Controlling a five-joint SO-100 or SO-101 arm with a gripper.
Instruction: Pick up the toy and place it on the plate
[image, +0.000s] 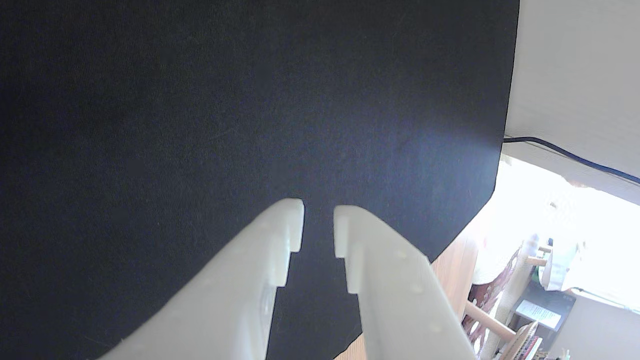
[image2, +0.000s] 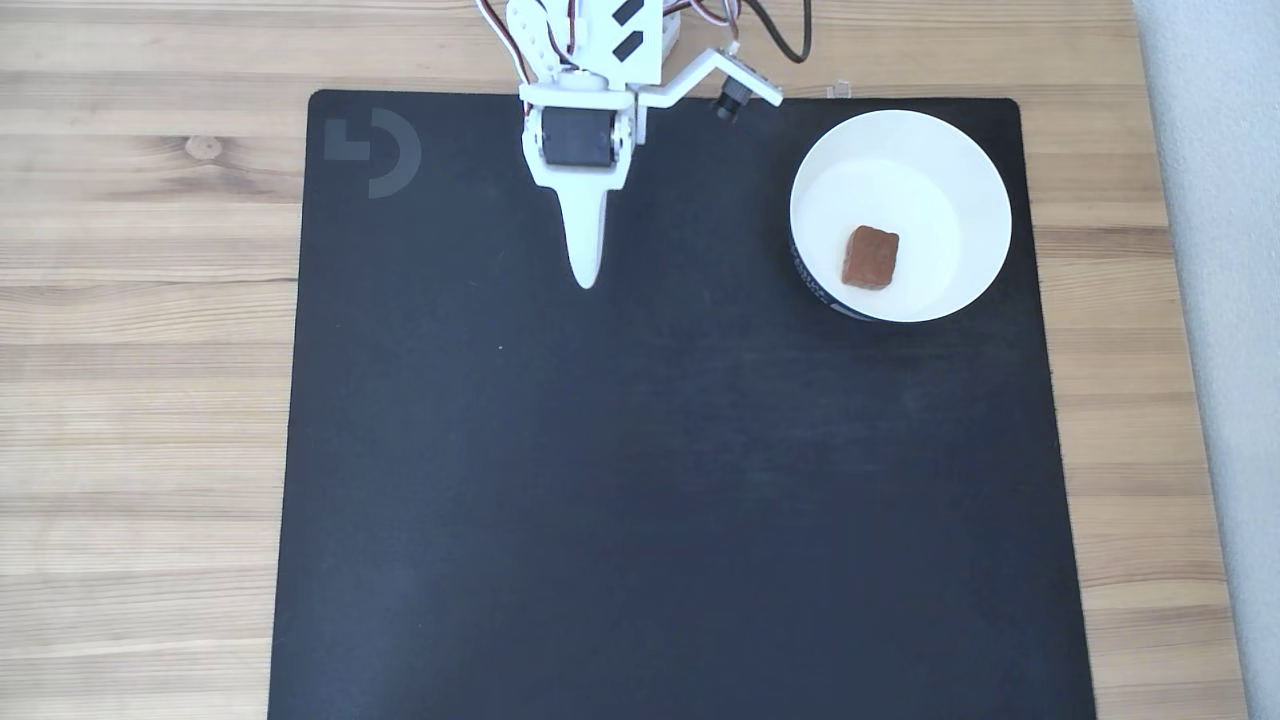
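In the fixed view the toy (image2: 870, 257), a small reddish-brown block, lies inside the plate (image2: 965, 160), a round white dish at the mat's upper right. My gripper (image2: 585, 278) points down the picture near the mat's top edge, well to the left of the plate and apart from it. The wrist view shows my gripper (image: 319, 225) with its two white fingertips a narrow gap apart. Nothing is between them, and bare black mat lies below.
A large black mat (image2: 650, 480) covers the wooden table (image2: 140, 350). The arm's base and wires sit at the top centre. A pale wall (image2: 1235, 300) runs along the right side. A dark cable (image: 575, 157) crosses beyond the mat's edge in the wrist view.
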